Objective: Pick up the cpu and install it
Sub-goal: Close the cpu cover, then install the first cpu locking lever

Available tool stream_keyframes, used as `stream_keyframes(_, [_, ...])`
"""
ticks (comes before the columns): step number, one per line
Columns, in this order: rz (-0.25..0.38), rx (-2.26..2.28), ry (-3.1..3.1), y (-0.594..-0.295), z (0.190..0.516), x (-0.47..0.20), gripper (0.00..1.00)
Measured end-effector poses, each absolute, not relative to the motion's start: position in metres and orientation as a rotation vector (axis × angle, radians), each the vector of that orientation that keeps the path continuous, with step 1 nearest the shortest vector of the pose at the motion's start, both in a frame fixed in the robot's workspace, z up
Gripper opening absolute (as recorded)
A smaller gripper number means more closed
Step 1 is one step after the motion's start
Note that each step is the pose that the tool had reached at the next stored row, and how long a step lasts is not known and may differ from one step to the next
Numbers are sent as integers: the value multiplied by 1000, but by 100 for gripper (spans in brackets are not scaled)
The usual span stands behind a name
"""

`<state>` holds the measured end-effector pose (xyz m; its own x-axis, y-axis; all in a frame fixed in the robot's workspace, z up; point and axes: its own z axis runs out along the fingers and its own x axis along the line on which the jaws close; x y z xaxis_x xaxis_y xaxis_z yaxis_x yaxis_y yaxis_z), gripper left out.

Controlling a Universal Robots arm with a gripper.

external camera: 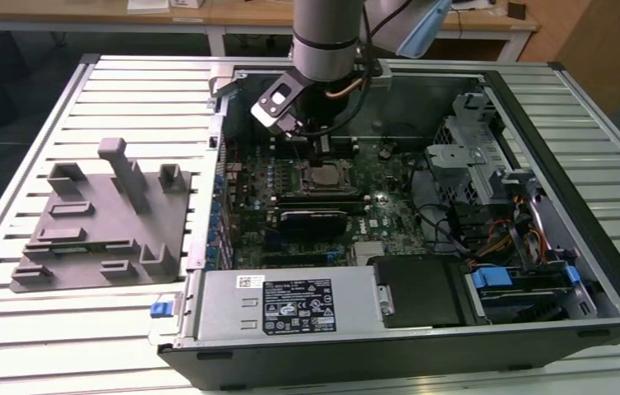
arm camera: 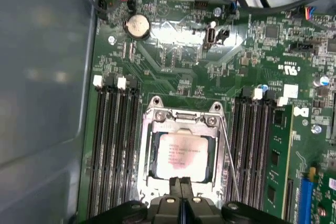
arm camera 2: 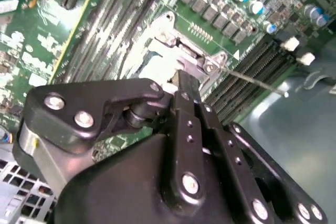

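The claw (arm camera: 181,184) is hanging pinched narrow, fingertips together, gripping nothing, at the edge of the cpu (arm camera: 181,153). The cpu is lying flat in the socket (arm camera: 151,129), inside its metal frame. Any push here is, I judge, needing to go straight down and gently, clear of the thin lever (arm camera: 229,156). In the exterior view, the grey fixture (external camera: 102,222) is sitting at nine o'clock from the socket.

Even room light in the exterior view, computer case (external camera: 398,355) interior dimmer, white glare on the motherboard (arm camera 2: 37,51) in the second wrist view, gripper (arm camera 2: 184,80) dark and blurred up close, pinkish sheen on the cpu (arm camera: 181,156) in the first wrist view.
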<state>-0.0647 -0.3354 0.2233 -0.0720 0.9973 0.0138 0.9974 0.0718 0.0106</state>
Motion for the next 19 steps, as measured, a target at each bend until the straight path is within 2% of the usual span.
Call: stream_keyframes(19, [-26,-2139,-2298,-335,223,-54,11])
